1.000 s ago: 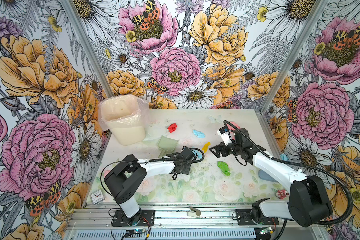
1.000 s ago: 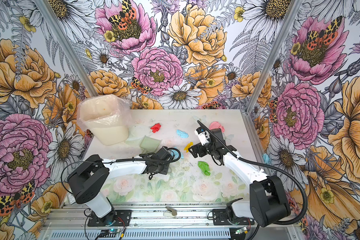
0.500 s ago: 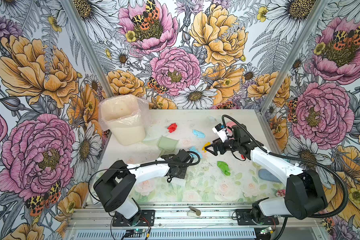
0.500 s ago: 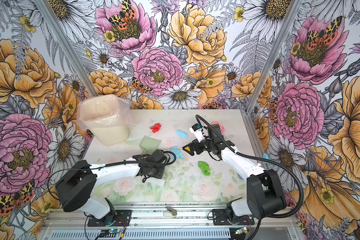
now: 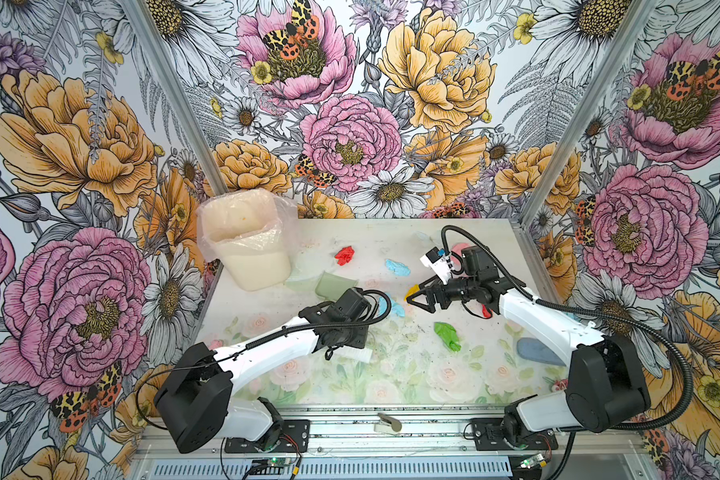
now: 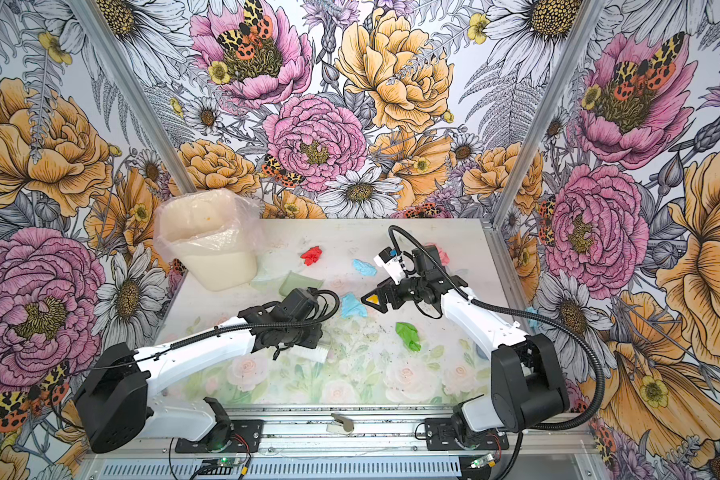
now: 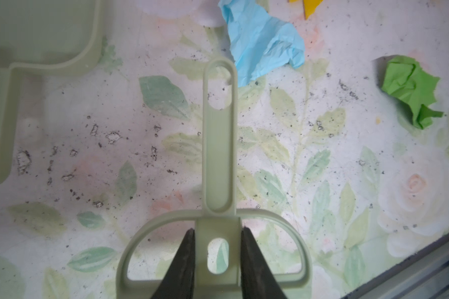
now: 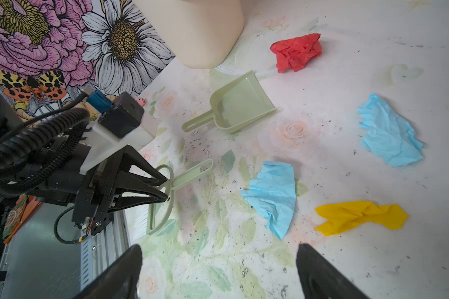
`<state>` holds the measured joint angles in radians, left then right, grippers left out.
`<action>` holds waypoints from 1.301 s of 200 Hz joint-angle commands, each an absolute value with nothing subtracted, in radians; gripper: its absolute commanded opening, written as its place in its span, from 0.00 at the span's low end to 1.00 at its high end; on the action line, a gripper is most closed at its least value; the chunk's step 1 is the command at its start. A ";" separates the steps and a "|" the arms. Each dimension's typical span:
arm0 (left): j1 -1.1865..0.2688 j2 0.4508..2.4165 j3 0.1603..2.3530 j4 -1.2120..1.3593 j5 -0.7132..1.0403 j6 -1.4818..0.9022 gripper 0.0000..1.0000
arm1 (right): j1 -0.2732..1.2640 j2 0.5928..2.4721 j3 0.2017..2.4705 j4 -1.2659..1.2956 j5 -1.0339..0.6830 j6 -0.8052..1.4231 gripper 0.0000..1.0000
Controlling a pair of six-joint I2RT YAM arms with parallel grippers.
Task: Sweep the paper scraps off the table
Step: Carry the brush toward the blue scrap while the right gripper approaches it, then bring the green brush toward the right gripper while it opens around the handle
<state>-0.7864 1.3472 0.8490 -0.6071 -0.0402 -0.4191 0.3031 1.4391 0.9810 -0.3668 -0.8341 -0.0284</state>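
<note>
Left gripper [image 7: 217, 234]: we see it clamped on the brush [image 7: 219, 155]; blue scrap [image 7: 265, 44] just beyond the handle tip.
Right gripper [image 8: 219, 247]: spread wide, empty; yellow scrap [image 8: 360, 216] just ahead on the table [image 8: 373, 271].

No text, label, brand, number or sign is readable in any view.

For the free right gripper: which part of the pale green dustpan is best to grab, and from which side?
The handle, from above, with the jaws across its narrow width. The dustpan lies flat, open side up, and its walled body is probably too wide. The slim handle sticks out free toward the left gripper, so keep clear of it.
</note>
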 commanded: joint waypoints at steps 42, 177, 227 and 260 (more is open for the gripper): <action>-0.752 1.295 0.915 -0.595 0.090 -0.335 0.00 | 0.318 1.465 1.051 -0.368 -0.968 -0.043 0.94; -0.681 1.249 0.951 -0.390 0.396 -0.305 0.00 | 0.371 1.455 1.101 -0.367 -0.976 -0.025 0.92; -0.659 1.257 0.960 -0.340 0.513 -0.294 0.00 | 0.384 1.450 1.148 -0.368 -1.037 -0.026 0.92; -0.644 1.274 0.971 -0.318 0.613 -0.264 0.00 | 0.384 1.465 1.172 -0.368 -1.043 -0.010 0.91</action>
<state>-0.6559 1.2697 0.9394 -0.3801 0.4942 -0.3054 0.3798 1.4544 1.1305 -0.3706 -1.0119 -0.0174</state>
